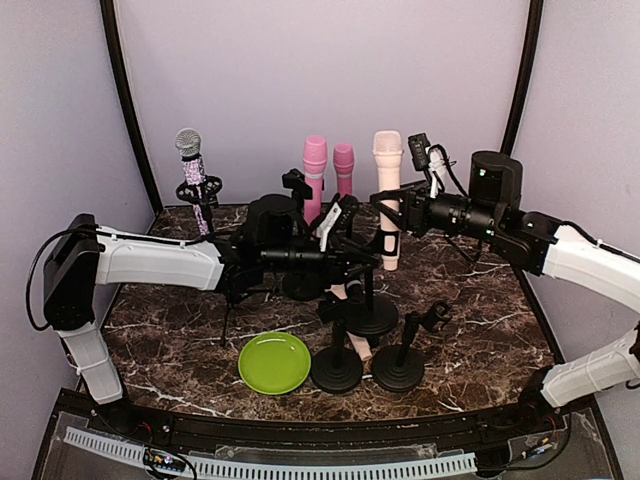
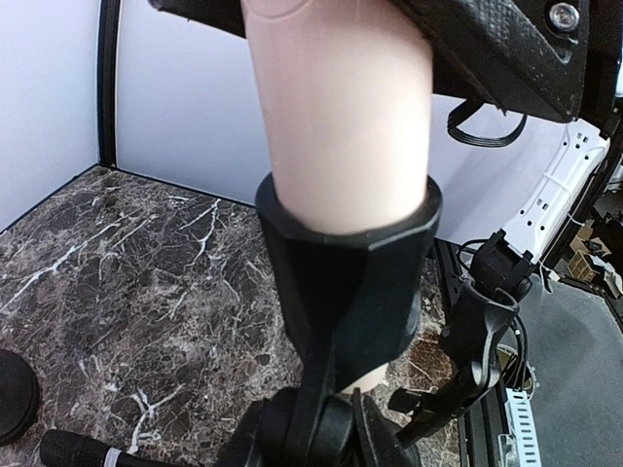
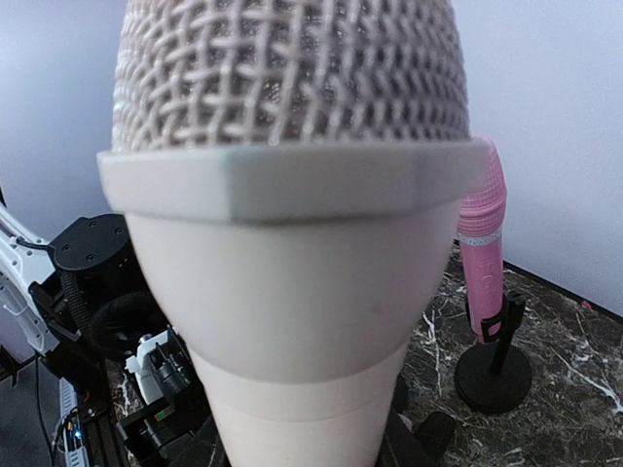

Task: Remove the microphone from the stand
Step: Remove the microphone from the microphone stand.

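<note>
On the marble tabletop point(image 1: 480, 310), about its middle, right fingers point(image 1: 383, 203) clasp the cream microphone point(image 1: 388, 160) for lifting, while left fingers point(image 1: 355, 262) pinch the stand point(image 1: 372, 318), apparently steadying it.

The microphone point(image 3: 292, 292) fills the right wrist view, blurred, its mesh head cut off at the top edge, its handle at the bottom. In the top view the left gripper point(image 1: 362, 264) is lost among black stands point(image 1: 337, 372) — how its jaws stand cannot be told

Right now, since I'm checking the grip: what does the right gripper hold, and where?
The right gripper holds the cream microphone by its body, just above the stand clip.
</note>
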`<state>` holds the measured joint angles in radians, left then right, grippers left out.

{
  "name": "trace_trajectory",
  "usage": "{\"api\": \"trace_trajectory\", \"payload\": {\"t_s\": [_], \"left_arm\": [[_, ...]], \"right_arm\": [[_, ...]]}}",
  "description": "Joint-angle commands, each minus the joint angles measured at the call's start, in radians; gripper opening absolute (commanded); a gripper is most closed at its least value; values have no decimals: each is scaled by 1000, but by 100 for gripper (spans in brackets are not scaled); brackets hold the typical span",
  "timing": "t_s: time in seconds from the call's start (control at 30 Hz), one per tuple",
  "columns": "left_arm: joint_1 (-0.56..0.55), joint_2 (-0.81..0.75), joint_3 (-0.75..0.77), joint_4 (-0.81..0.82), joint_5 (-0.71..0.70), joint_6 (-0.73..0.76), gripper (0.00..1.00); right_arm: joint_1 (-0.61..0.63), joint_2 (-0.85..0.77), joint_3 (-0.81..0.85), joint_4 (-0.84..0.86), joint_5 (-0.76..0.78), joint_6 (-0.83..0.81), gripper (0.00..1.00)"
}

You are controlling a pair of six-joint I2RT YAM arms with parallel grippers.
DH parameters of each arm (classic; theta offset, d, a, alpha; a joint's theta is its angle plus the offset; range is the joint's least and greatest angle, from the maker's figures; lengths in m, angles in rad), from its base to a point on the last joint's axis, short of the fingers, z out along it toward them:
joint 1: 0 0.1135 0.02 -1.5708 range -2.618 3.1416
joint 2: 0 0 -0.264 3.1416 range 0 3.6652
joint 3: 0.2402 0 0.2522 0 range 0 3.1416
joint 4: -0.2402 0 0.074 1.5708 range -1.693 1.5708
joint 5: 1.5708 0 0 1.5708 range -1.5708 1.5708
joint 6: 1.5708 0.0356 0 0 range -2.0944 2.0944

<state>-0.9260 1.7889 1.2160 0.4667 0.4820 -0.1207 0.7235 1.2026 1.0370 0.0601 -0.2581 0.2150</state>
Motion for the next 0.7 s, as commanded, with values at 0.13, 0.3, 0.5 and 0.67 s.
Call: {"api": "trace_trajectory", "payload": {"t_s": [0.13,0.3,0.5,0.67], "left_arm": [[-1,-26,-3,80,-20,28,0],[-1,-27,-7,78,-22,30,0],[-2,-32,-10,79,-21,32,0],[-2,-32,-10,77,-17,29,0]], "right_arm": [[43,47,112,-8,309,89,0],[47,55,124,-11,358,101,0],[48,50,124,-8,326,80,0],[42,36,115,21,159,19,0]]}}
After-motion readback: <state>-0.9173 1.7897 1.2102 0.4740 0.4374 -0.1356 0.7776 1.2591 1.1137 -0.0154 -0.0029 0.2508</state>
